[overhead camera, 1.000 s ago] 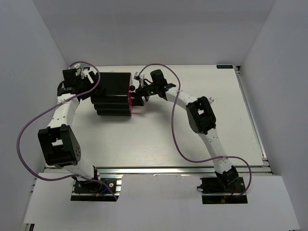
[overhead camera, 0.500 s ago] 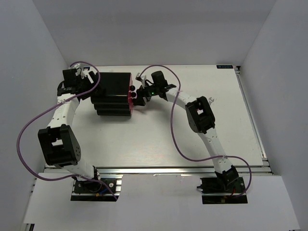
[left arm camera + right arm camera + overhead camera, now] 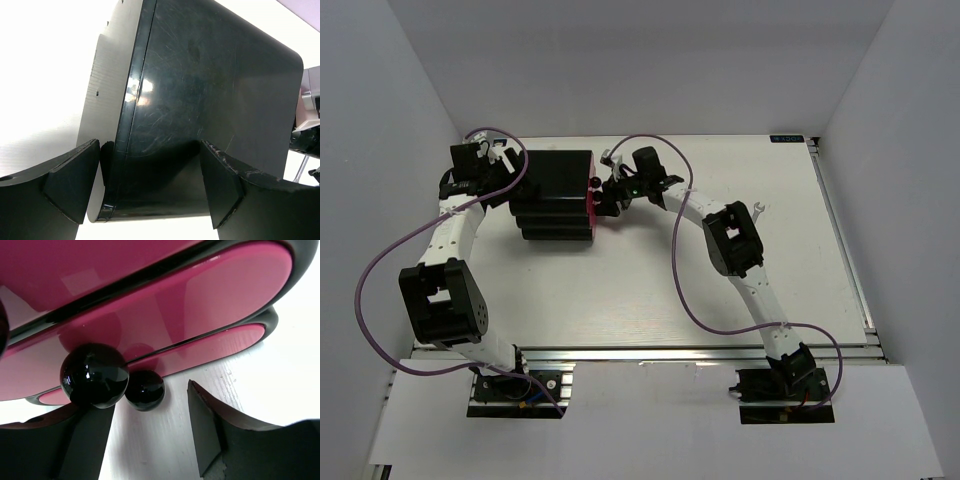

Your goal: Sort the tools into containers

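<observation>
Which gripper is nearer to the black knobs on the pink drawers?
Right. The right gripper faces the drawer fronts, with the knobs just ahead of it; the left gripper is at the back of the cabinet.

Cabinet (image 3: 555, 195) far left; table's (image 3: 800, 220) right open

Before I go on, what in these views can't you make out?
Tools: only a small wrench shows, beside the right arm; the drawers look shut, hiding their contents.
Left wrist view: whether the left jaws press the cabinet or only flank it; shadow hides the contact.
Right wrist view: whether the big knob touches the right jaws; they overlap.
</observation>
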`<action>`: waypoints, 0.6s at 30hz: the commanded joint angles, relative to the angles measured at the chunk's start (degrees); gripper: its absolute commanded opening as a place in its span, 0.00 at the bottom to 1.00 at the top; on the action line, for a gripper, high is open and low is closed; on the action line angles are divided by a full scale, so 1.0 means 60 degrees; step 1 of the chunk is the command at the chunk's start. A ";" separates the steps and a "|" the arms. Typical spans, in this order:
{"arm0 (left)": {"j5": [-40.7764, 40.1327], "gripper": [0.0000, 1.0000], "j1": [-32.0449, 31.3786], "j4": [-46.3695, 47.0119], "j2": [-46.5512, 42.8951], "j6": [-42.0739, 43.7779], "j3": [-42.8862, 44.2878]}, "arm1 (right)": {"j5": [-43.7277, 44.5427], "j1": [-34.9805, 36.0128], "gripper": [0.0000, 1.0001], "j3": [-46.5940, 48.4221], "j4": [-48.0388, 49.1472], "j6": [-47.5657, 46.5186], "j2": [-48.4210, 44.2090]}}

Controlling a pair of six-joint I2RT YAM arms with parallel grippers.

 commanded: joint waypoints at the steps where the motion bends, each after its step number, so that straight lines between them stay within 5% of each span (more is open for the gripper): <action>1: 0.0816 0.89 -0.0236 -0.0320 0.0151 -0.0196 -0.0262 | 0.0045 0.0102 0.63 0.0520 0.0652 0.0227 0.0104; 11: 0.0772 0.89 -0.0236 -0.0408 0.0064 -0.0181 -0.0204 | 0.0089 0.0102 0.38 0.0404 0.1048 0.0711 0.0119; 18: 0.0684 0.89 -0.0236 -0.0467 -0.0054 -0.0167 -0.0233 | -0.0160 -0.0073 0.30 -0.0662 0.1252 0.0652 -0.0423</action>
